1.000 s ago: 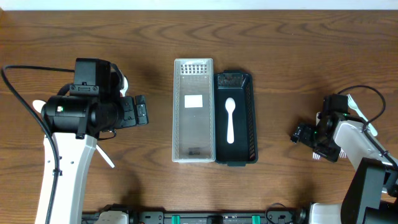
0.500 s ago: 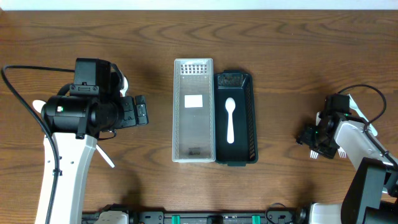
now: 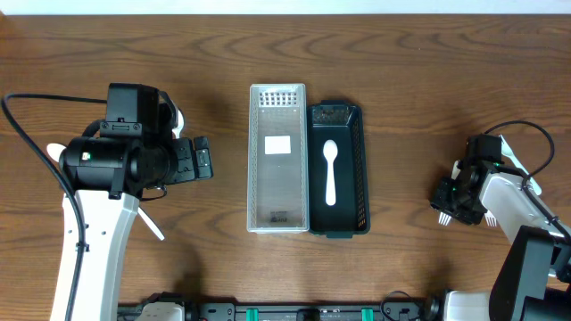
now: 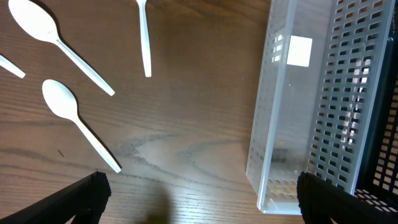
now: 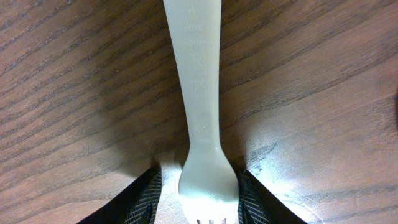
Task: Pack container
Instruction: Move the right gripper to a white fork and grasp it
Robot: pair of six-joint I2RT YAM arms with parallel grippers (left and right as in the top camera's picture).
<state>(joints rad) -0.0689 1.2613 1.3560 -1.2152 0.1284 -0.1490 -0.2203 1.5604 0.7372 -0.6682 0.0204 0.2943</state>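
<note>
A white plastic spoon (image 3: 330, 171) lies lengthwise in the dark slotted container (image 3: 361, 169) at the centre of the wooden tabletop (image 3: 401, 71), bowl toward the far end. A clear perforated tray (image 3: 263, 178) stands touching the container's left side, with a white label (image 3: 278, 144) on its floor.

Well to the right of the container, the right gripper (image 3: 449, 201) sits low over a white fork (image 5: 199, 93) lying on the tabletop. In the right wrist view its ribbed fingers (image 5: 140, 199) stand close on either side of the fork's head, with the handle running away from the camera. Whether the fingers actually pinch the fork cannot be told. From overhead, only the tines (image 3: 443, 217) and the end of the handle peek out from beneath the gripper.

To the left of the tray, the left gripper (image 3: 203, 160) hangs above the tabletop with its fingers (image 4: 81, 199) spread wide and holding nothing. Its wrist camera shows two loose white spoons, one at the upper left (image 4: 37, 18) and one just below it (image 4: 68, 112). A white handle (image 4: 144, 37) lies near them. The clear tray rises at the right of that view, with the dark container's edge behind it.
</note>
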